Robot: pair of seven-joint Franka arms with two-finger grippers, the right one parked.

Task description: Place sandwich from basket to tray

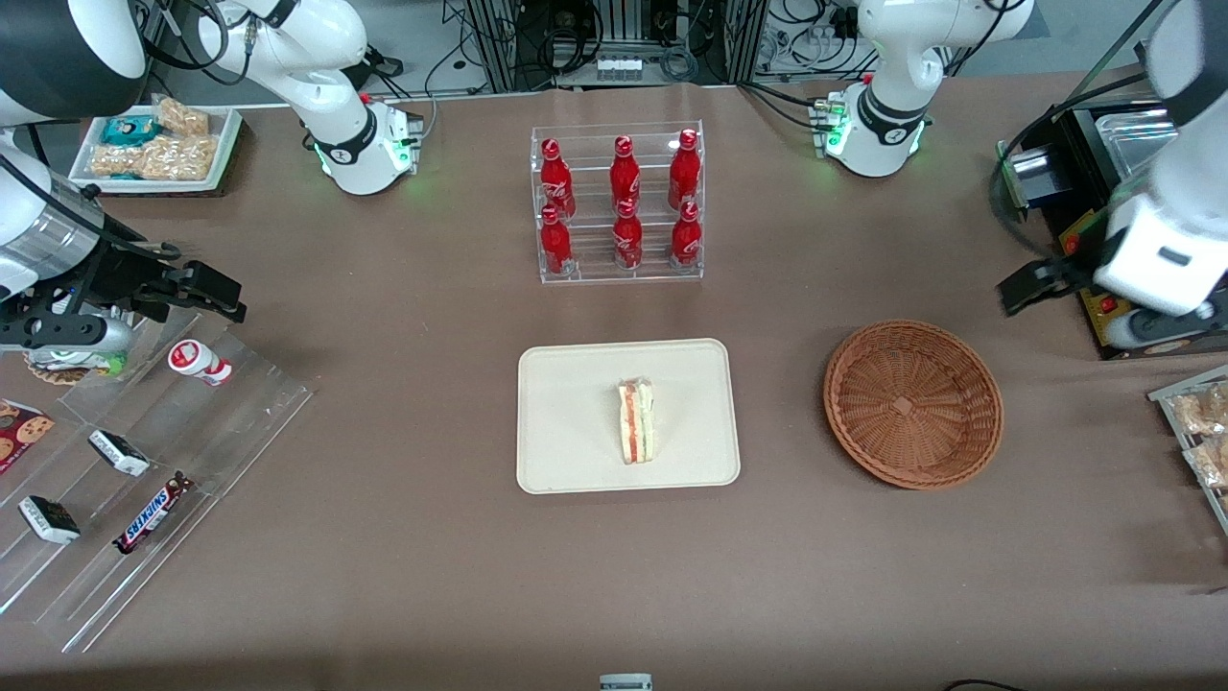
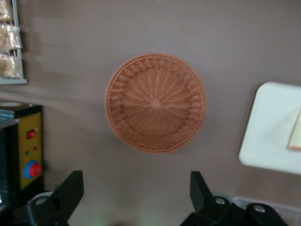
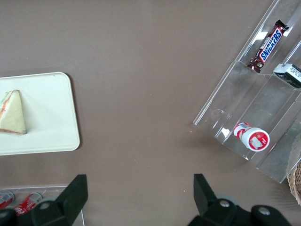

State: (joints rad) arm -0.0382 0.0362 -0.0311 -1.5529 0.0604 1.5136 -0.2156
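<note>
Sandwich [image 1: 636,420] lies on tray [image 1: 576,422]; basket [image 1: 912,403] empty. Gripper [image 2: 136,197] spread wide, holding nothing, above the surface near the basket. Placement looks done; next, likely just parking.

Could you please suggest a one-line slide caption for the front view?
Sandwich on the tray, basket empty, open hand raised beside it.

Front view overlooks table; wrist views face down, sharing tray [image 1: 576,451].
</note>
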